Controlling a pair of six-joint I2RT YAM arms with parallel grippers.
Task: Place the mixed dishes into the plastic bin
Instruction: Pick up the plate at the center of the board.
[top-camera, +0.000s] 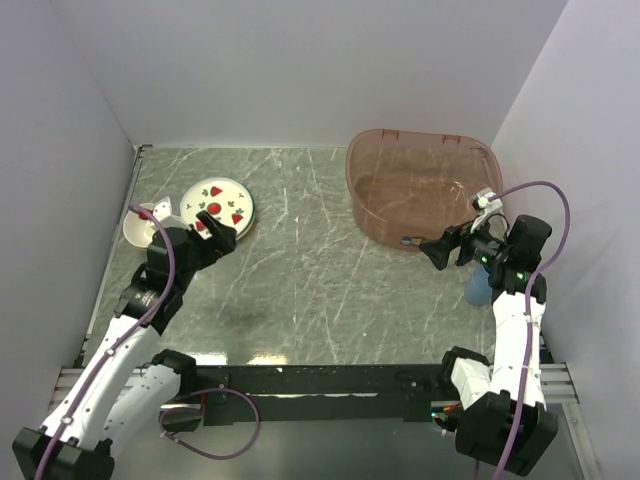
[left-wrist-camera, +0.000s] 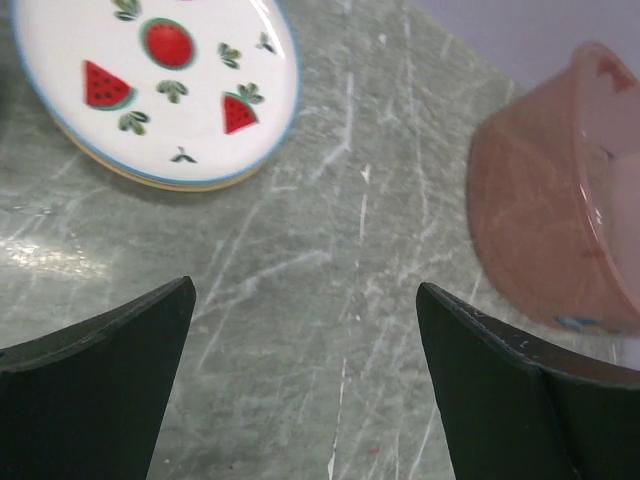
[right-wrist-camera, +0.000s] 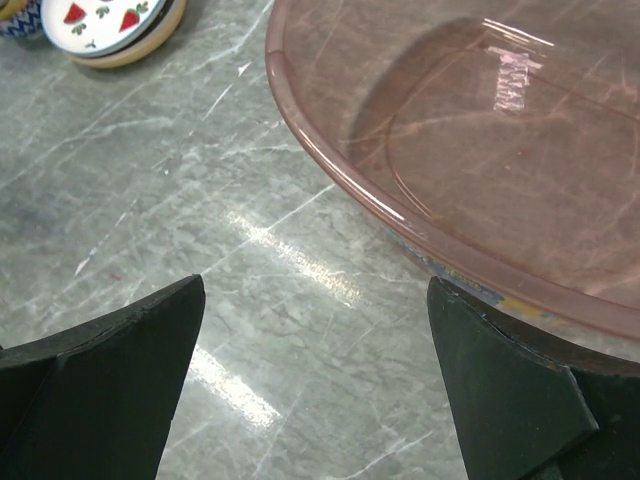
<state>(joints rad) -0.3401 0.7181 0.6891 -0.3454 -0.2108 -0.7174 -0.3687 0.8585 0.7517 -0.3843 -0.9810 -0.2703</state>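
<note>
grey marbled table (top-camera: 300, 290), white walls (top-camera: 300, 70)

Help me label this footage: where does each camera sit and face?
Top external: above and behind the bases, looking down at the table; both arms show.
Left wrist: on the left arm, facing watermelon plate and plastic bin; open left gripper at bottom.
Right wrist: on the right arm, facing the bin's rim; open right gripper at bottom.
Shared: all show plate and bin.

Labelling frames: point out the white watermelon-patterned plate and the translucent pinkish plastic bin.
White watermelon-patterned plate (top-camera: 217, 201): top external view, plate's centre.
Translucent pinkish plastic bin (top-camera: 415, 195): top external view, bare floor.
</note>
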